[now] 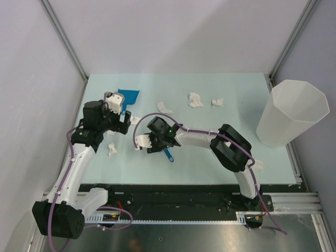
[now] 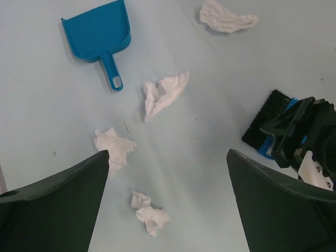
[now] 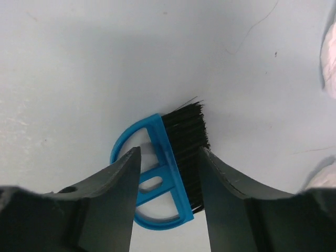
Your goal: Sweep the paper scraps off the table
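Observation:
Several crumpled white paper scraps lie on the mint-green table (image 1: 210, 157): two at the back (image 1: 196, 100) (image 1: 217, 102), one mid-back (image 1: 165, 107), one by my left gripper (image 1: 135, 119), and one at the left (image 1: 112, 149). My left gripper (image 1: 119, 113) (image 2: 168, 157) is open and empty above the table, with scraps below it (image 2: 149, 214) (image 2: 113, 147) (image 2: 164, 93). My right gripper (image 1: 160, 146) (image 3: 169, 157) is low over a blue hand brush (image 3: 168, 157) (image 2: 262, 123) with black bristles. Its jaws stand a little apart, straddling the brush.
A blue dustpan (image 1: 128, 96) (image 2: 100, 31) lies at the back left, just beyond my left gripper. A tall white faceted bin (image 1: 291, 113) stands on the table at its right edge. Another scrap (image 1: 257, 165) lies by the right arm's base. Grey walls enclose the table.

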Robot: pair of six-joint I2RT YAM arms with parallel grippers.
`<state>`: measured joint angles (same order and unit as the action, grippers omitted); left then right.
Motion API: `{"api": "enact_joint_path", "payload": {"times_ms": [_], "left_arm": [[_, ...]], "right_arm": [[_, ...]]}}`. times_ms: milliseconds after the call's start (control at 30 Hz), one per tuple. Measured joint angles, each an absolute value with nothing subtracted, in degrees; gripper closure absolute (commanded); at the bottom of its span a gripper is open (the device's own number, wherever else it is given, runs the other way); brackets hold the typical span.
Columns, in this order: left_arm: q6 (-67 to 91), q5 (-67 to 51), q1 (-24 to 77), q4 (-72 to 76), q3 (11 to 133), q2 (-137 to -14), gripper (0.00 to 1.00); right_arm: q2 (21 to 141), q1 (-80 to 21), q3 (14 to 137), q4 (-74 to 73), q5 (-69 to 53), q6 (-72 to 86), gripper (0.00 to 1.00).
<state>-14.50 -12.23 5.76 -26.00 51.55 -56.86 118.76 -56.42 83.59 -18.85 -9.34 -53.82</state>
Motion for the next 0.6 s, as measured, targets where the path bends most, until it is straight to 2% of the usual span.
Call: {"api": "enact_joint_path", "payload": {"times_ms": [100, 133, 167, 300, 433, 467, 600], "left_arm": [[-14.8, -12.3, 5.7, -26.1, 51.5, -56.9, 0.02], [-15.1, -12.5, 5.7, -26.2, 51.4, -56.9, 0.02], [-15.2, -12.8, 5.7, -26.2, 51.4, -57.0, 0.04], [-16.9, -16.5, 5.8, -26.3, 51.4, -58.6, 0.08], [-21.5, -22.8, 6.2, -26.5, 51.4, -60.4, 0.14], [-23.1, -24.3, 6.7, -26.6, 51.4, -60.7, 0.18], [-31.2, -26.8, 12.7, -27.0, 51.4, -62.4, 0.24]], "right_arm": [[118.9, -57.2, 84.0, -18.2, -8.8, -52.5, 0.41], [118.8, -57.3, 84.0, -18.1, -8.7, -51.8, 0.26], [118.6, -57.3, 84.0, -18.1, -8.7, -50.2, 0.01], [113.8, -57.5, 83.2, -18.4, -10.5, -42.6, 0.0], [101.3, -55.2, 78.7, -18.2, -16.0, -33.8, 0.0], [97.8, -54.0, 77.2, -17.4, -17.7, -31.2, 0.0], [87.0, -47.4, 70.7, -15.5, -23.2, -22.7, 0.0]]}}
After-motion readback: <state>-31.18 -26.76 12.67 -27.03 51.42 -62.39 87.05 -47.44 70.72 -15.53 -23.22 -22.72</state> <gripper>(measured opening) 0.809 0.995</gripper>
